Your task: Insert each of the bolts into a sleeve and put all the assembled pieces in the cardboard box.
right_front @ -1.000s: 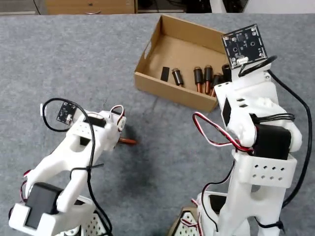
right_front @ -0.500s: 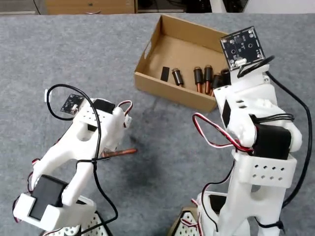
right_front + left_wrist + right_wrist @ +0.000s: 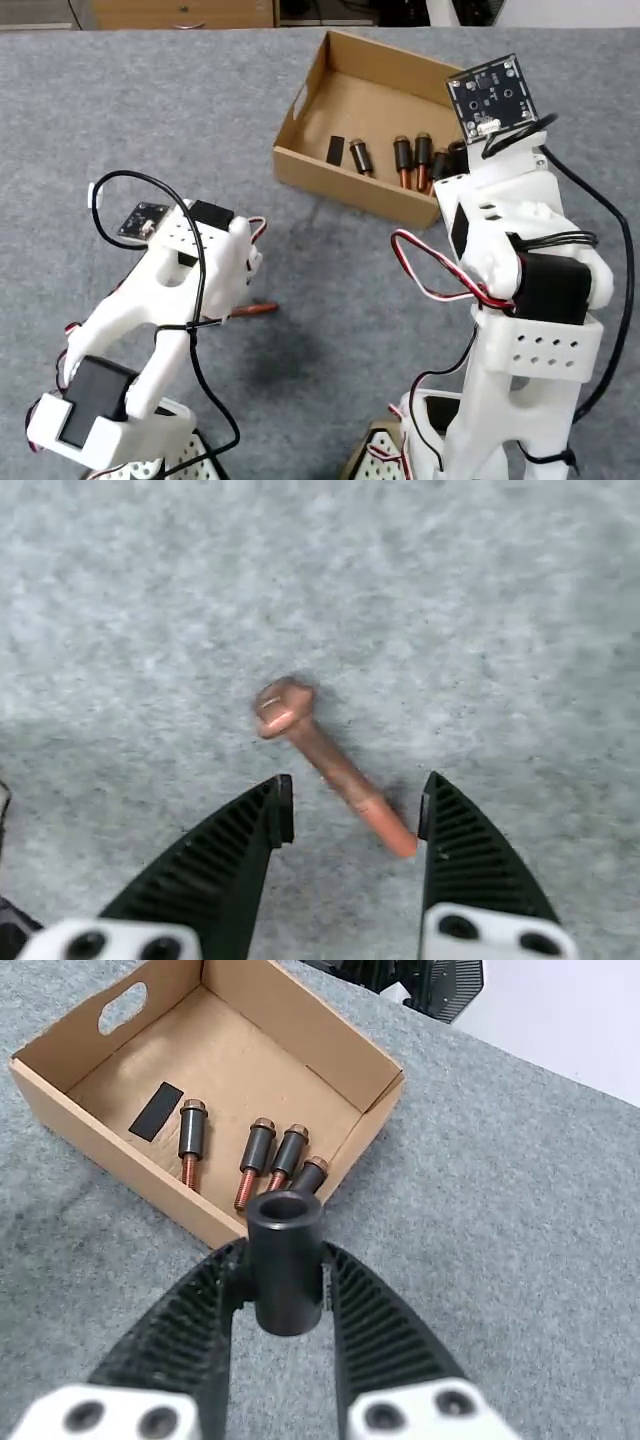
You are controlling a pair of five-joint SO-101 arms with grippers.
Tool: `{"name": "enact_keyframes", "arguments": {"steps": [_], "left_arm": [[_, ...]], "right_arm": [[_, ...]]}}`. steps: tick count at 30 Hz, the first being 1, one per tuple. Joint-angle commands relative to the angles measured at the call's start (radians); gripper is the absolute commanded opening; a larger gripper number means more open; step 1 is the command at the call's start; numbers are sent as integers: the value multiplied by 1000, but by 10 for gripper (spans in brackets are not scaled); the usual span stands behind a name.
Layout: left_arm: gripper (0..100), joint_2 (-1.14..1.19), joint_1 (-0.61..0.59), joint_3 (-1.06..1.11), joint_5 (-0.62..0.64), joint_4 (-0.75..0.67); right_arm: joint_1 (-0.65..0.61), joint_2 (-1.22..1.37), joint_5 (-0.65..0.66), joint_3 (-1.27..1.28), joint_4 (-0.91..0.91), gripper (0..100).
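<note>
Left tool astride bolt, right tool clasping sleeve near box

**Copper, Black and Grey**

The bolt is seen in copper-orange against the bench, which is covered in mottled grey. The sleeve is coloured matt black. The cardboard box is shown in plain tan. The left pincer and right pincer are finished in ribbed black. The assembled pieces are marked black over copper.

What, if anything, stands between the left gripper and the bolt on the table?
Nothing visible does. The bolt lies bare on the grey table, with its shank end inside the open left gripper.
</note>
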Motion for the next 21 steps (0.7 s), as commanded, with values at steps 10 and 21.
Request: {"name": "enact_keyframes", "arguments": {"steps": [10,21], "left_arm": [[215,94,25,124,-2,-190],[214,315,23,26,2,-189]], "right_arm": [[8,5,9,-54,-38,2],[10,5,9,-53,-35,2]]}}
